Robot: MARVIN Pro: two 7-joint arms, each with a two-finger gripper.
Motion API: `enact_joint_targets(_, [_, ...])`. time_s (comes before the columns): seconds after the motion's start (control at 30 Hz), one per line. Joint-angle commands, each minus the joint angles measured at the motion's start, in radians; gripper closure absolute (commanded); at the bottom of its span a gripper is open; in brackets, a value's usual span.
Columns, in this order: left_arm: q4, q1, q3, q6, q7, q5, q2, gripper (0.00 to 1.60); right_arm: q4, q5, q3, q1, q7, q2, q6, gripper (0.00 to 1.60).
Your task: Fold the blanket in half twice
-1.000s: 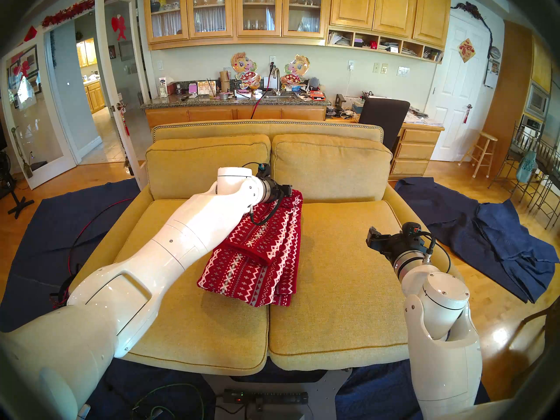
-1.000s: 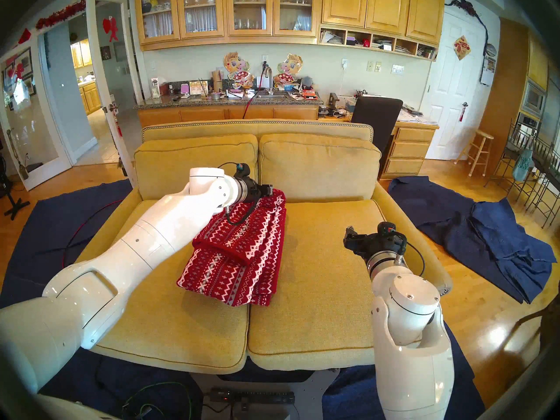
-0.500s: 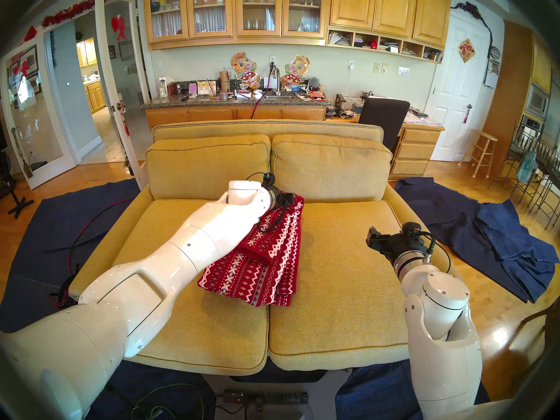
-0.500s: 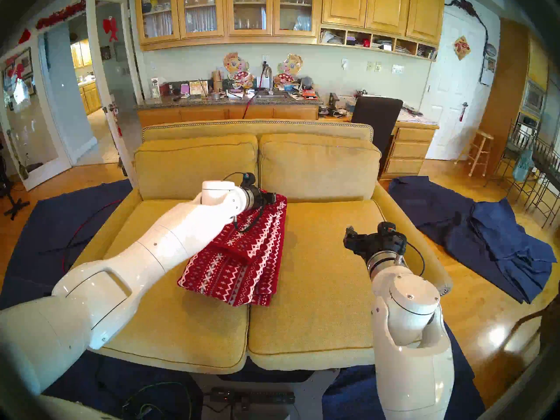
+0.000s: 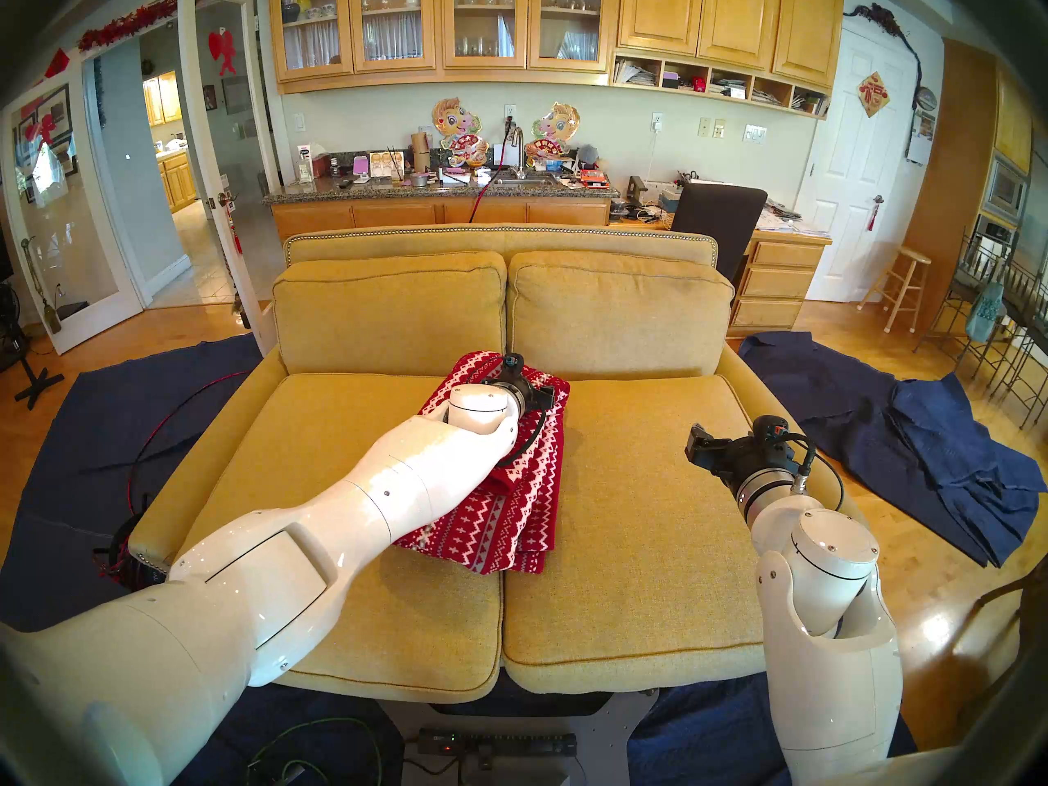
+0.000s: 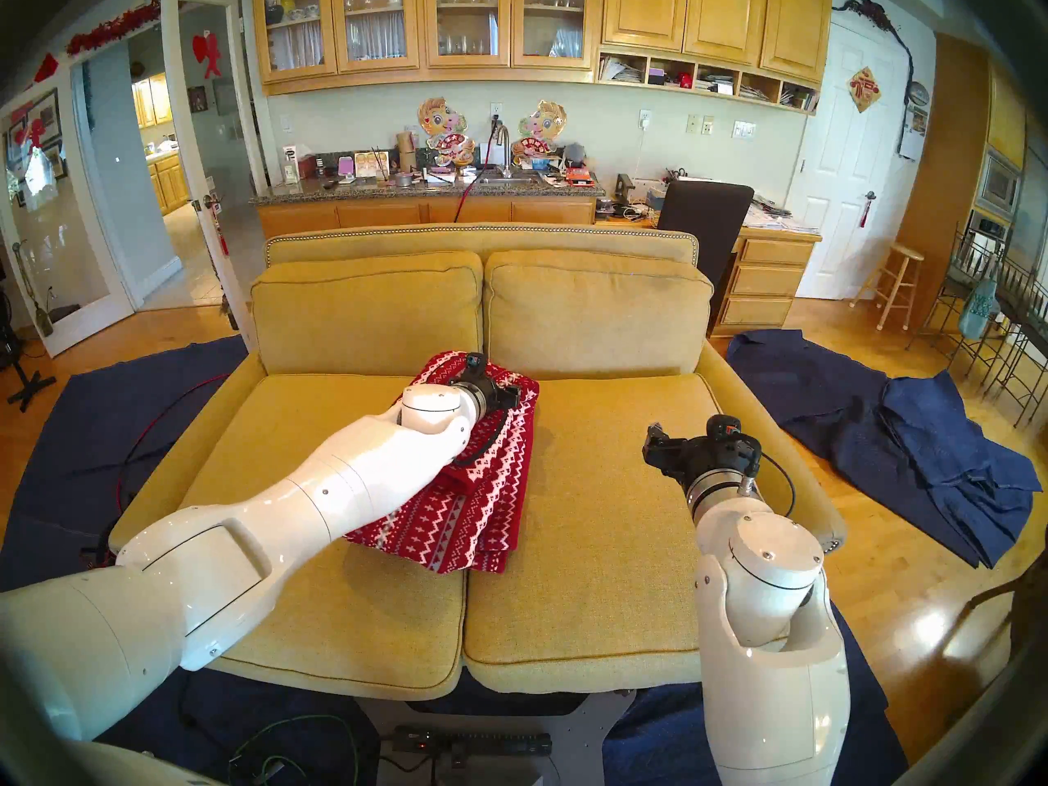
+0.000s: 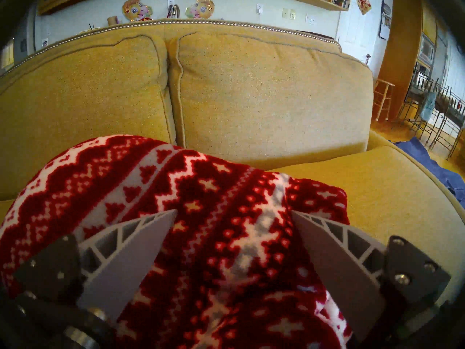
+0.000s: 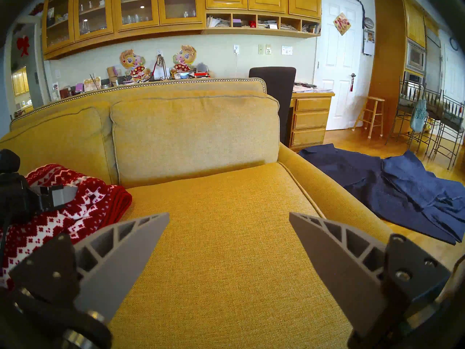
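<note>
On the yellow sofa (image 5: pixel 624 541), close to the front, the right arm ends in the right tool (image 8: pixel 226 217). It hangs over the right seat cushion (image 5: pixel 641 484), and its two grey fingers (image 8: pixel 125 252) are spread wide with nothing between them.

A bit farther back, in the middle of the sofa, lies the blanket (image 5: pixel 510 518). It is red with white and grey zigzags and little crosses. It is folded into a thick pile that sits where the two seat cushions meet. Its far end is bunched up near the back cushions (image 5: pixel 618 308).

The left arm reaches across the blanket. The left tool (image 7: pixel 234 212) is at the far end of the pile, low over the cloth. Its fingers (image 7: pixel 136 255) are spread wide, one on each side of a striped hump of blanket. They are not pinching it.

On the floor to the right lie dark blue cloths (image 5: pixel 935 450).
</note>
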Motion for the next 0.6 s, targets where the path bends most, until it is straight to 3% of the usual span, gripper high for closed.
enact_joint_targets(0.0, [0.039, 0.016, 0.013, 0.033, -0.011, -0.005, 0.008, 0.00, -0.036, 0.001, -0.001, 0.016, -0.001, -0.002, -0.007, 0.00])
enact_joint_targets(0.57, [0.138, 0.023, 0.055, 0.057, 0.006, 0.034, -0.014, 0.00, -0.033, 0.001, -0.001, 0.017, 0.000, -0.001, -0.008, 0.00])
